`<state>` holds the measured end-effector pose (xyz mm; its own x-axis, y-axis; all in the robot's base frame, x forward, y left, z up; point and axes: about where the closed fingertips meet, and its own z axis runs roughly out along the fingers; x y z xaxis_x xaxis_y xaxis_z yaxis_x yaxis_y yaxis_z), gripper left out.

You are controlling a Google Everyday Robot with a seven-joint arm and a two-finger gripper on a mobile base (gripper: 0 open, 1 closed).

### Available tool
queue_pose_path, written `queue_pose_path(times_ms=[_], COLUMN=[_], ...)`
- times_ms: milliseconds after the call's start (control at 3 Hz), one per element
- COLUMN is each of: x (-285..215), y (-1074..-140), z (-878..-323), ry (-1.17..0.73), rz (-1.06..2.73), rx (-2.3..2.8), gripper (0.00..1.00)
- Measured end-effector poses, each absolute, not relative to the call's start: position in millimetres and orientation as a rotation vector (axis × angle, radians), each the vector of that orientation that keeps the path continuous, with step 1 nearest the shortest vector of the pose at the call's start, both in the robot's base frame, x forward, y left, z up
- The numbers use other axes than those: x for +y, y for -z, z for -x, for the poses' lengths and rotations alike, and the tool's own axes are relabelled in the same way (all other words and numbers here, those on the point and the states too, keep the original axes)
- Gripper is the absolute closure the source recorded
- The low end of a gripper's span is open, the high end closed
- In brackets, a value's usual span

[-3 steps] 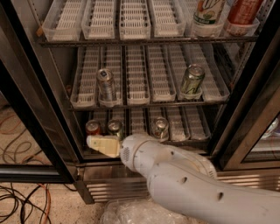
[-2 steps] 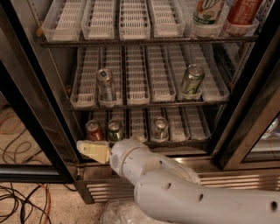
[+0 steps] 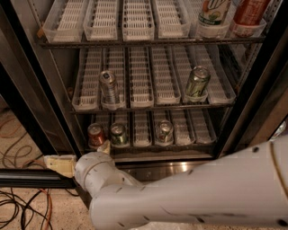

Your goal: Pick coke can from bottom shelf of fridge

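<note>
The coke can (image 3: pixel 96 134), red with a silver top, stands upright at the front of the leftmost lane on the bottom shelf (image 3: pixel 198 130) of the fridge (image 3: pixel 180 168). My gripper (image 3: pixel 60 165) is low at the left, outside the fridge, below and to the left of the coke can, and not touching it. My white wrist (image 3: pixel 96 173) and arm (image 3: pixel 202 193) fill the lower part of the camera view, in front of the fridge's metal base.
A green can (image 3: pixel 118 134) stands right beside the coke can, and another can (image 3: pixel 164 131) two lanes further right. The rack above holds a silver-striped can (image 3: pixel 108 86) and a green can (image 3: pixel 197 82). Bottles (image 3: pixel 214 13) stand on top. Black door frame (image 3: pixel 27 177) and cables (image 3: pixel 18 202) lie left.
My gripper and wrist have moved left and down, away from the front of the bottom shelf. The coke can now shows fully. The cans have not moved.
</note>
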<state>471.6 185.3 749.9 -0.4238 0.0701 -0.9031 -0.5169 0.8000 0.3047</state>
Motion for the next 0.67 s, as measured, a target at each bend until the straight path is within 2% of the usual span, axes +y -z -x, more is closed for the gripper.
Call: queue_pose_path(times_ms=[667], x=[178.7], y=[-751.3], z=[-480.0], ry=[-0.606], rz=[0.324], rx=[1.893], gripper=[0.0])
